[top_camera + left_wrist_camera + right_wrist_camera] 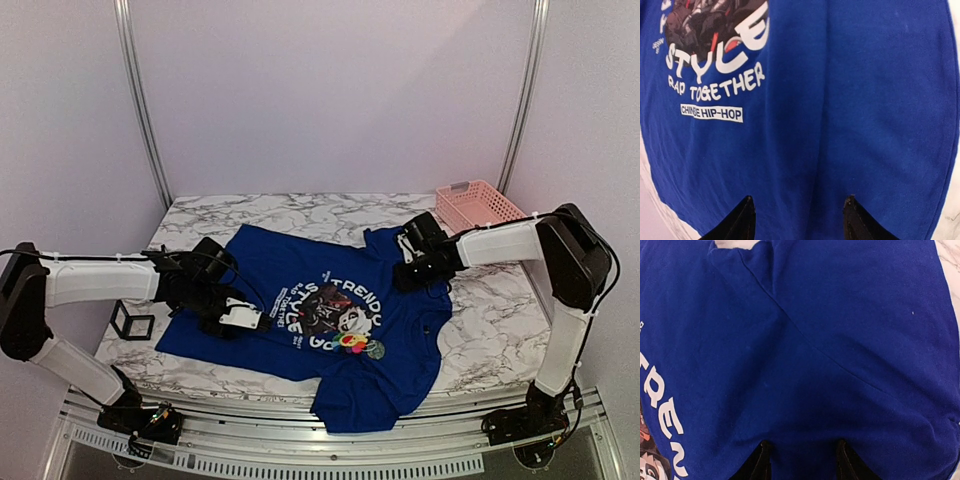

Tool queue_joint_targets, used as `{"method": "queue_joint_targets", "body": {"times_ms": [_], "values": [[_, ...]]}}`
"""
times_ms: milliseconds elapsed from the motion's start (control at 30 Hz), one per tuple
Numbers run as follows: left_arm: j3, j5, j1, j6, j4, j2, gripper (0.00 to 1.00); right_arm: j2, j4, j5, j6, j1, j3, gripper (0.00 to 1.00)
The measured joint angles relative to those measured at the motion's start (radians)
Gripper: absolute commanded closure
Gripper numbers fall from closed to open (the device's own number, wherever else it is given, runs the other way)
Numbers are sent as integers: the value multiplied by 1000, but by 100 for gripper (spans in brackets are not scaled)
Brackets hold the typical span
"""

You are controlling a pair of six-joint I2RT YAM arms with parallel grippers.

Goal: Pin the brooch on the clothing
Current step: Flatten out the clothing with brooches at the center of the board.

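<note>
Top view: a royal-blue printed T-shirt (300, 270) lies on the marble table (490, 320), with a small multicoloured flower brooch (353, 343) at its chest print's edge. Left wrist: left fingers (742, 226) parted over cloth. Right wrist: right fingers (760, 462) closer, perhaps pinching cloth.

Pale lilac walls (330, 90) w/ 2 metal posts (141, 100), marble-look tbl (300, 208), even light.
</note>
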Motion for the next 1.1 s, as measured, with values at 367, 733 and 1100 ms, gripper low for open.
{"method": "queue_joint_targets", "body": {"times_ms": [367, 733, 1100], "values": [[-87, -9, 0, 72, 40, -37, 39, 251, 9, 21, -42, -107, 327, 56], [-120, 2, -20, 118, 68, -75, 37, 388, -16, -42, -132, -143, 540, 52], [333, 40, -6, -249, -90, 43, 38, 83, -108, -52, -111, -137, 400, 60]]}}
